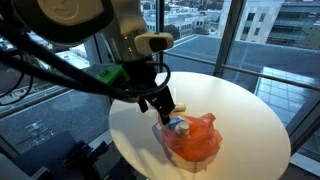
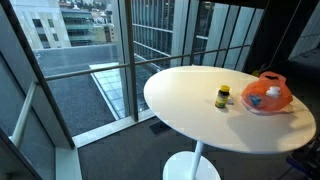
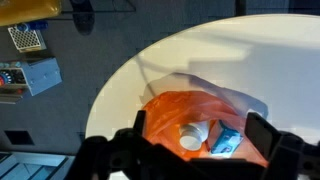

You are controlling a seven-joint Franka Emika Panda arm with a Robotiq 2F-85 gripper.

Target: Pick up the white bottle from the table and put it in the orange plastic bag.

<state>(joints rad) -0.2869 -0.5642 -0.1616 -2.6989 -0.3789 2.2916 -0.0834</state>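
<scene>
The orange plastic bag [image 1: 192, 142] lies open on the round white table [image 1: 245, 115]. In the wrist view the white bottle [image 3: 193, 133] lies on its side inside the bag [image 3: 165, 110], next to a blue and white carton [image 3: 226, 140]. My gripper [image 3: 200, 136] is open, with its fingers spread to either side above the bag's mouth and nothing between them. In an exterior view the gripper [image 1: 168, 105] hangs above the bag's left edge. The bag also shows in an exterior view [image 2: 268, 95], where the arm is out of view.
A small bottle with a yellow cap [image 2: 222, 97] stands on the table [image 2: 200, 120] beside the bag. Glass walls with dark frames [image 2: 125, 50] surround the table. The table's edge is close on one side.
</scene>
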